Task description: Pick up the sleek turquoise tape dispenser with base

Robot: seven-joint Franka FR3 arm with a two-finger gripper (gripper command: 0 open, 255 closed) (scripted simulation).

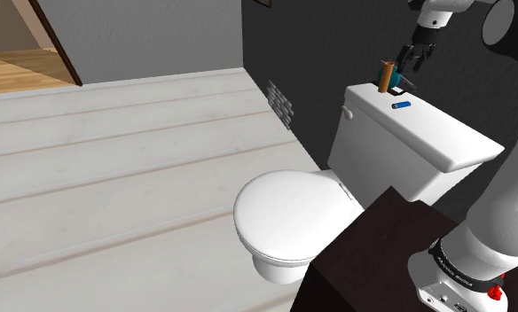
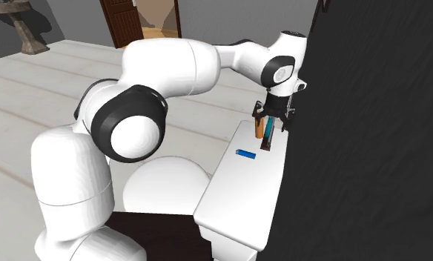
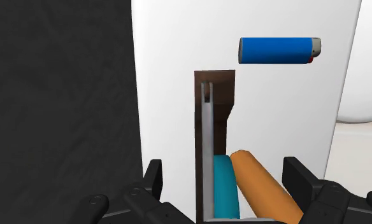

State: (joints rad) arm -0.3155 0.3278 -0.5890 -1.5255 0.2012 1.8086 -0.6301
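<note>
Hand (image 1: 414,60) (image 2: 273,119) (image 3: 226,181) status: wide open, gripping nothing, its two fingers standing clear on either side of the tape dispenser (image 1: 396,80) (image 2: 268,139) (image 3: 213,108). You will find this dispenser, turquoise on a dark brown base, on the toilet tank lid (image 1: 443,133) (image 2: 241,193) (image 3: 172,63), at the end farthest from the stand (image 1: 372,257). An orange cylinder (image 1: 384,75) (image 2: 259,127) (image 3: 264,191) stands beside the dispenser, also between the fingers. A blue lighter (image 1: 401,105) (image 2: 245,154) (image 3: 279,50) lies flat on the lid nearby, apart from both. Lettering on the arm's base ring (image 1: 451,270) is too small for you to read. Observe the edges: the dispenser sits just beside the lid's rear edge, close to the dark wall (image 1: 337,44) (image 2: 371,148) (image 3: 57,95); bare lid extends on the lighter side.
</note>
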